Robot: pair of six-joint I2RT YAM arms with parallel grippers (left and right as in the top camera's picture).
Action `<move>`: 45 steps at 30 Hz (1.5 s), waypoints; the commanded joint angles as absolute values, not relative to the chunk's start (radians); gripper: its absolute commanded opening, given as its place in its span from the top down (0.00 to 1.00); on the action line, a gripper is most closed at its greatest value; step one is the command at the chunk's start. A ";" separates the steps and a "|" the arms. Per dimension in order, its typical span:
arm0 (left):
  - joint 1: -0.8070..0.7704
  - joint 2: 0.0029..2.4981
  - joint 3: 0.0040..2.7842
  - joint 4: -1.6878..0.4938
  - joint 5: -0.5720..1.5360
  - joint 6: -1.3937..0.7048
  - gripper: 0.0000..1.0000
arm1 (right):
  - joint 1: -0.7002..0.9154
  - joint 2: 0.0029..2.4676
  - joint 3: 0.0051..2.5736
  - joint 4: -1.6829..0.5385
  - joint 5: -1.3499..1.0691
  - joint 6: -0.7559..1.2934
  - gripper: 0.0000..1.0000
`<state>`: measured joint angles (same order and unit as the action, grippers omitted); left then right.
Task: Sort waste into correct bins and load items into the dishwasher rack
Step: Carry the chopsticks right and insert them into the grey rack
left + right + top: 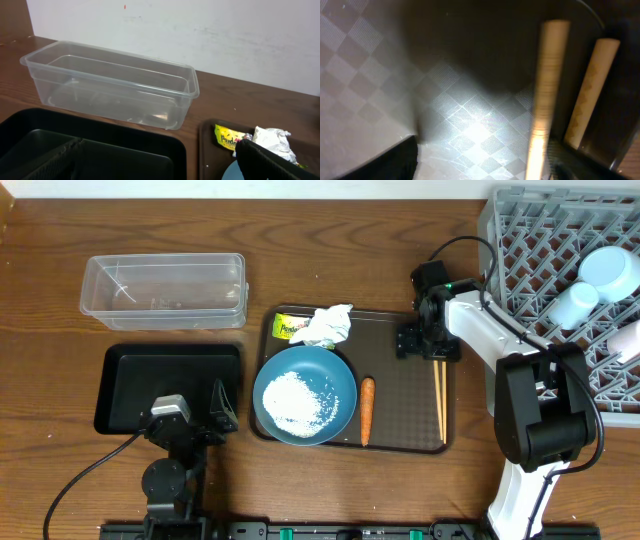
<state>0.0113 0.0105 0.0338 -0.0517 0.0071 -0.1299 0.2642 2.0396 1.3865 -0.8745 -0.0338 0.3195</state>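
Observation:
My right gripper (428, 342) is down on the brown serving tray (395, 330), at the far ends of the two wooden chopsticks (440, 395). In the right wrist view its fingers stand apart, and one chopstick (546, 95) lies between them close to the right finger; the other (592, 92) lies further right. The dark-blue plate (305, 395) holds white rice (298, 395). An orange carrot (367, 410), a crumpled napkin (328, 325) and a yellow-green wrapper (289, 327) lie on the tray. My left gripper (178, 398) hangs open over the black tray bin (120, 375), holding nothing.
The clear tub (165, 290) stands behind the black tray, also seen in the left wrist view (110, 87). At the far right the grey dishwasher rack (530, 240) holds a light-blue bowl (610, 270) and a white cup (575, 305).

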 commanded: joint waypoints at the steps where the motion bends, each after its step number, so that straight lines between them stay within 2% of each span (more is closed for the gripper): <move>1: 0.010 0.004 0.004 -0.071 -0.012 -0.124 0.02 | 0.269 2.061 1.392 -0.878 -0.031 0.323 0.40; 3: 0.010 0.004 0.004 -0.071 -0.012 -0.124 0.02 | 0.270 2.061 1.392 -0.889 -0.031 0.340 0.56; 7: 0.010 0.004 0.004 -0.071 -0.012 -0.124 0.02 | 0.271 2.059 1.393 -0.894 -0.034 0.347 0.70; 10: 0.010 0.004 0.004 -0.071 -0.012 -0.124 0.02 | 0.266 2.055 1.404 -0.910 -0.035 0.348 0.97; 11: 0.010 0.004 0.004 -0.071 -0.012 -0.124 0.02 | 0.265 2.053 1.413 -0.921 -0.035 0.348 0.99; 21: 0.010 0.004 0.004 -0.071 -0.012 -0.124 0.02 | 0.241 2.011 1.687 -1.125 -0.031 0.304 0.99; 27: 0.010 0.004 0.004 -0.071 -0.012 -0.124 0.02 | 0.170 1.999 1.947 -1.224 0.146 0.242 0.99; 33: 0.010 0.004 0.004 -0.071 -0.012 -0.124 0.02 | 0.043 1.999 2.078 -1.193 0.207 0.160 0.99; 45: 0.010 0.004 0.004 -0.071 -0.012 -0.124 0.02 | -0.164 2.020 2.078 -1.034 0.121 0.087 0.99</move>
<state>0.0113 0.0105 0.0338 -0.0513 0.0071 -0.1299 -0.1490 2.0151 2.0663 -1.0435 0.1562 0.1268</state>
